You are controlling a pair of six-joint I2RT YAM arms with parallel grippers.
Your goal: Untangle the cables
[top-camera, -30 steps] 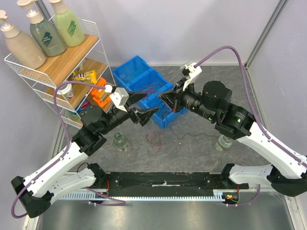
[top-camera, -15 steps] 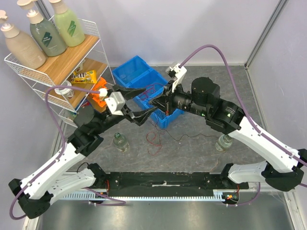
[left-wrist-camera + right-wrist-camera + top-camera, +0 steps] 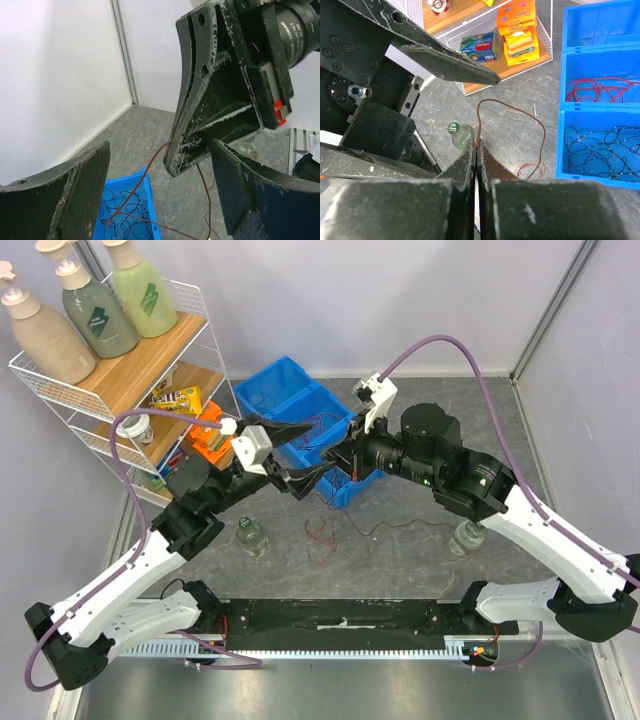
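Cables [image 3: 320,533] lie in several places: a small red clump on the desk [image 3: 410,550] in front of the blue bin [image 3: 585,30], black loops [image 3: 600,147] in the bin's near compartment, and red loops [image 3: 592,90] in the compartment beyond. One red-brown strand [image 3: 479,120] is pinched in the right claw [image 3: 477,147], whose fingers are pressed together on it above the desk. The left claw [image 3: 303,450] faces it close by, fingers spread wide and holding nothing. These wires look hair-thin, very light and floppy. I judge they will snag on one another and slip from a loose pinch. The best hold is a single free span near the pinched point, drawn away gently rather than yanked.
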